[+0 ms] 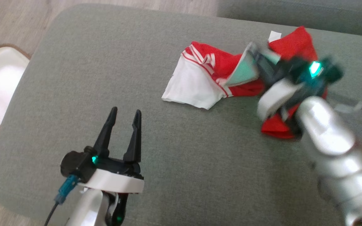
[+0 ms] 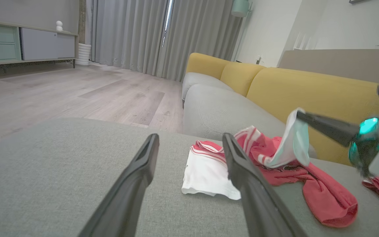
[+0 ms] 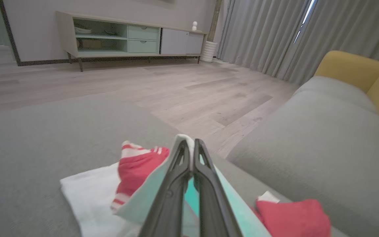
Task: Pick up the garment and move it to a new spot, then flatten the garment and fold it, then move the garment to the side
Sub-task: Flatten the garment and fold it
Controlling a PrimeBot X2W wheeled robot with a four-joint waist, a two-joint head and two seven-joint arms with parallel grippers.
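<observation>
The flattening step is in hand: spreading the garment out. The crumpled red-and-white fabric garment with striped trim [image 1: 206, 75] lies on the far right part of the broad grey upholstered cushion [image 1: 105, 62]. Its white panel is spread flat toward the middle, and its red parts are bunched beneath the right arm.

The right gripper [image 1: 252, 49] has its jaws pressed together on a pale, mint-tinted flap of the garment. In the right wrist view the cloth is pinched between the tips, and in the left wrist view that flap [image 2: 294, 138] stands raised above the rest. The grip looks made, but most of the cloth is on the cushion.

The left gripper [image 1: 126, 110] hovers over bare cushion nearer the robot, well apart from the garment, its jaws wide and holding nothing.

Next, I judge, the right arm must pull the flap over and let go, opening the garment out where it lies. Only one thin flap is held, so a slow pull would limit the risk of slipping.
</observation>
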